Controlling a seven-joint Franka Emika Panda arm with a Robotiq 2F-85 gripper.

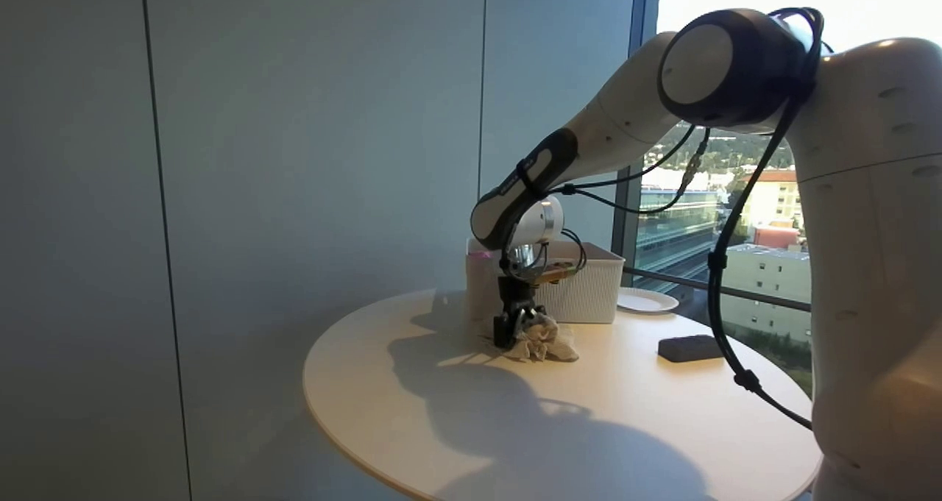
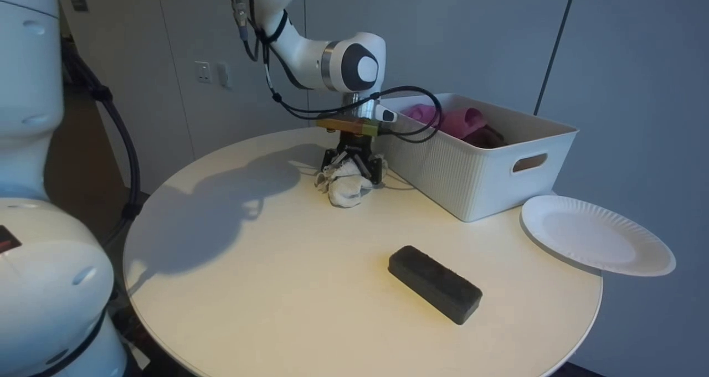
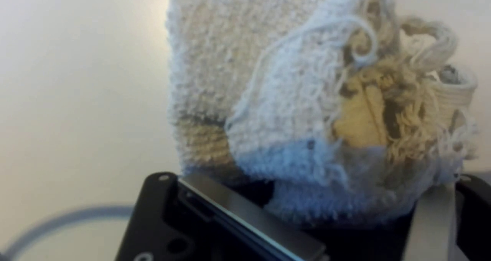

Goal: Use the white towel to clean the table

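The white towel lay bunched on the round table, frayed threads curling from one side and a flatter, square-cornered part spread beside them. Over it the gripper pointed down, its fingers partly open with towel between them; whether they pressed on it could not be told. Just beside the towel stood a white ribbed bin with pink things inside. A black block lay on the table well apart from the towel, and near the bin a white fluted plate reached past the table's edge in an exterior view. Further out, pale marks on the arm were too small to read. A dark label with a red streak, cut off at the left of an exterior view, sat on the white base; it could not be made out either.
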